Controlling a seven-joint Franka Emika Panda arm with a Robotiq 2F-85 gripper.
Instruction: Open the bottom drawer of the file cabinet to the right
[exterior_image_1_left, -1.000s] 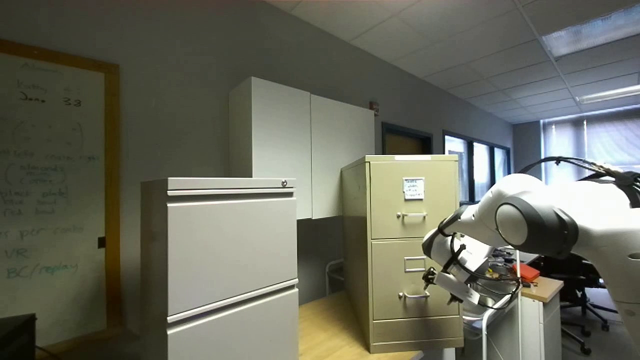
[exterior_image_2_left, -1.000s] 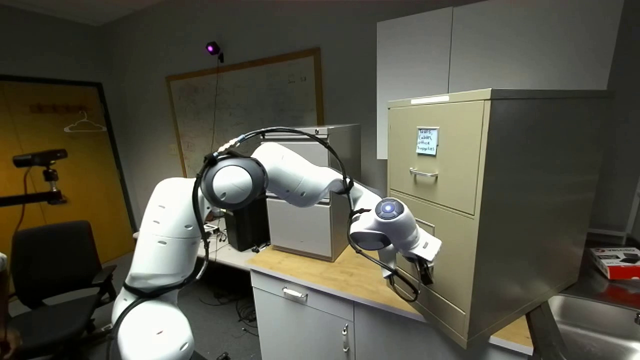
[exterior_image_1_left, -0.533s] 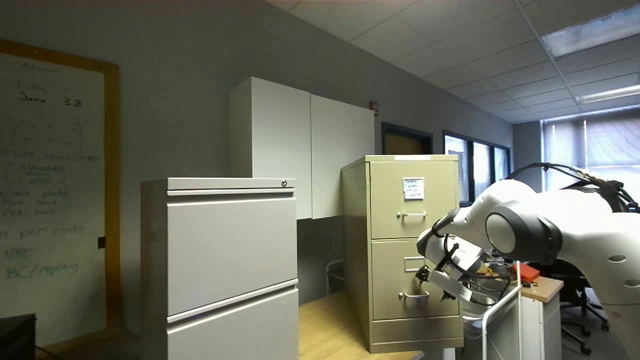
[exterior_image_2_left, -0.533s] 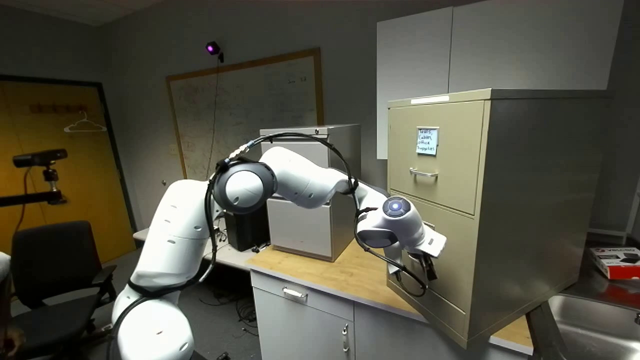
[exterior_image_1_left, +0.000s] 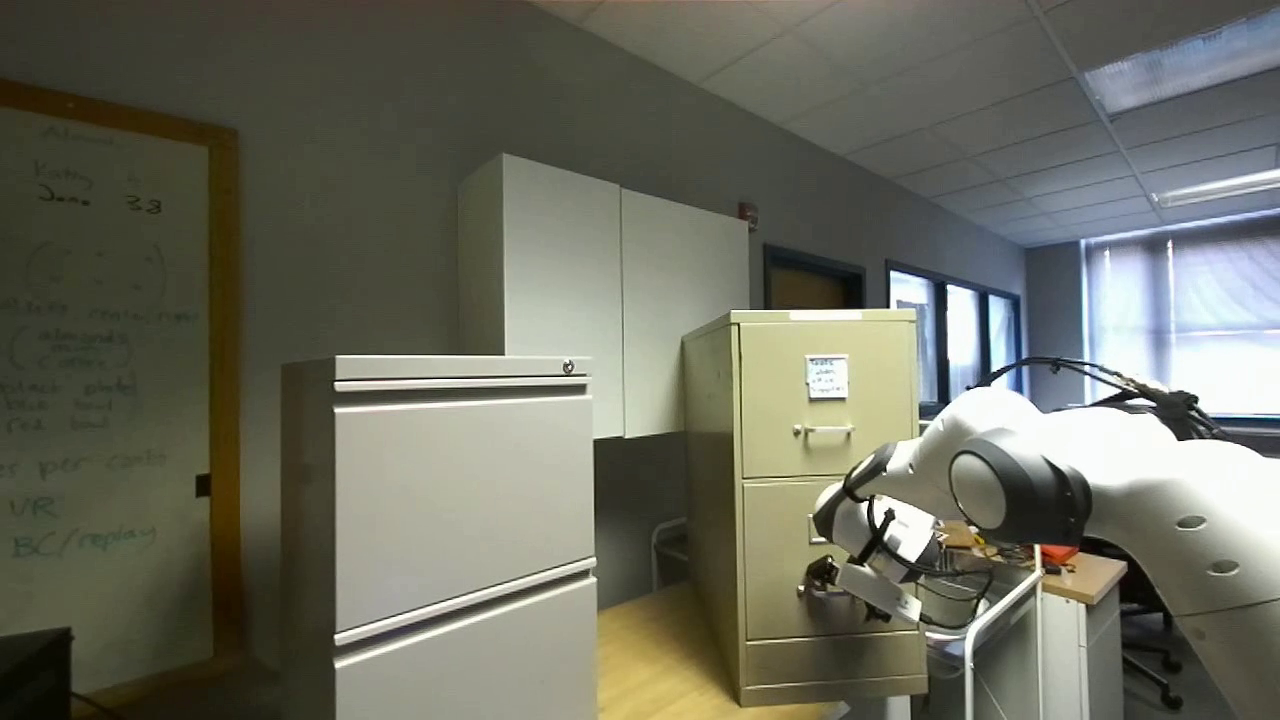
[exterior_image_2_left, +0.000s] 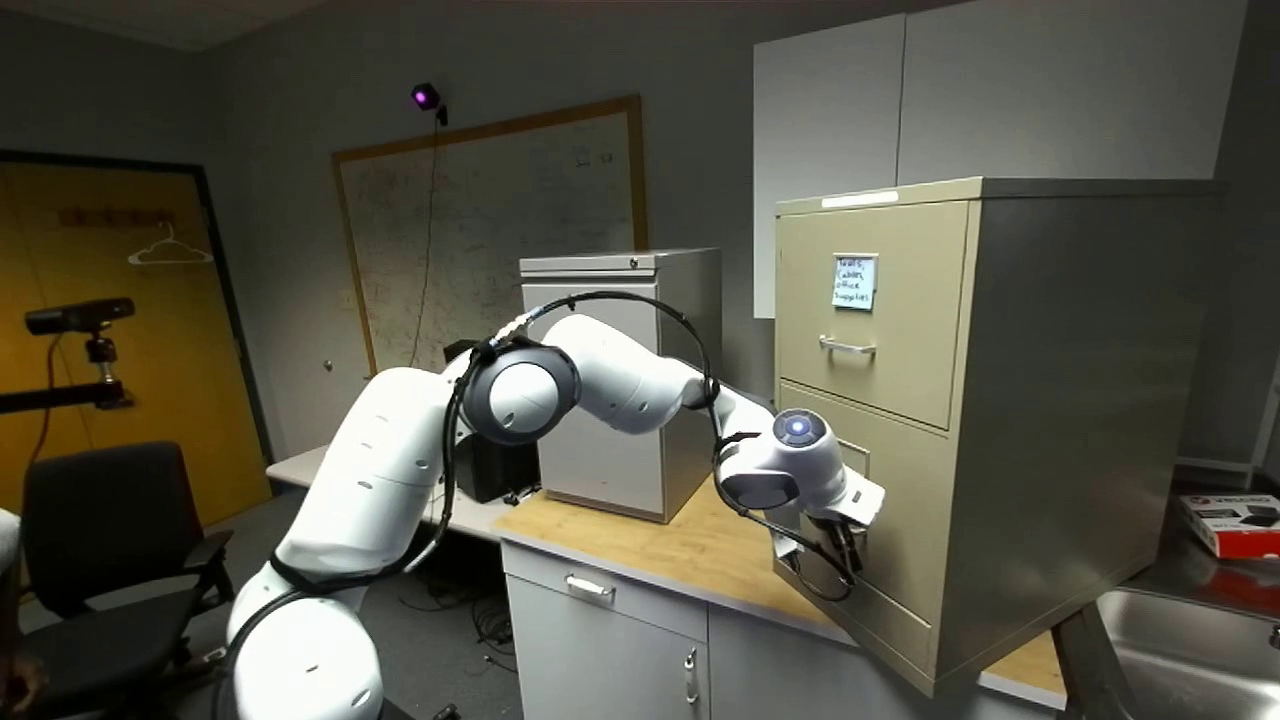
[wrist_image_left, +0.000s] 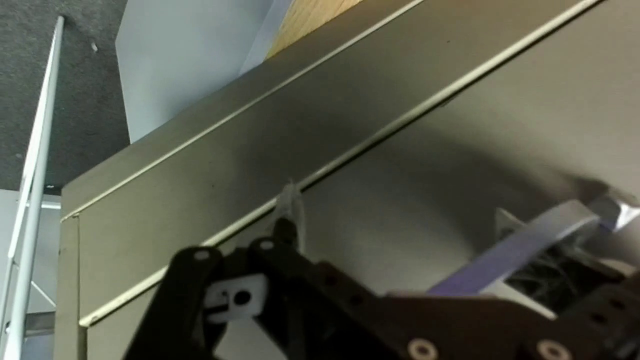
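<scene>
Bottom drawer: sitting closed, facing the gripper
Handle: crossing before one finger
Gripper: standing spread, reaching lower than before

Here's the wood-topped counter, the file cabinet standing on it, jutting past the front edge, and left of that file cabinet in both exterior views, set apart, the grey cabinet on the same counter
</scene>
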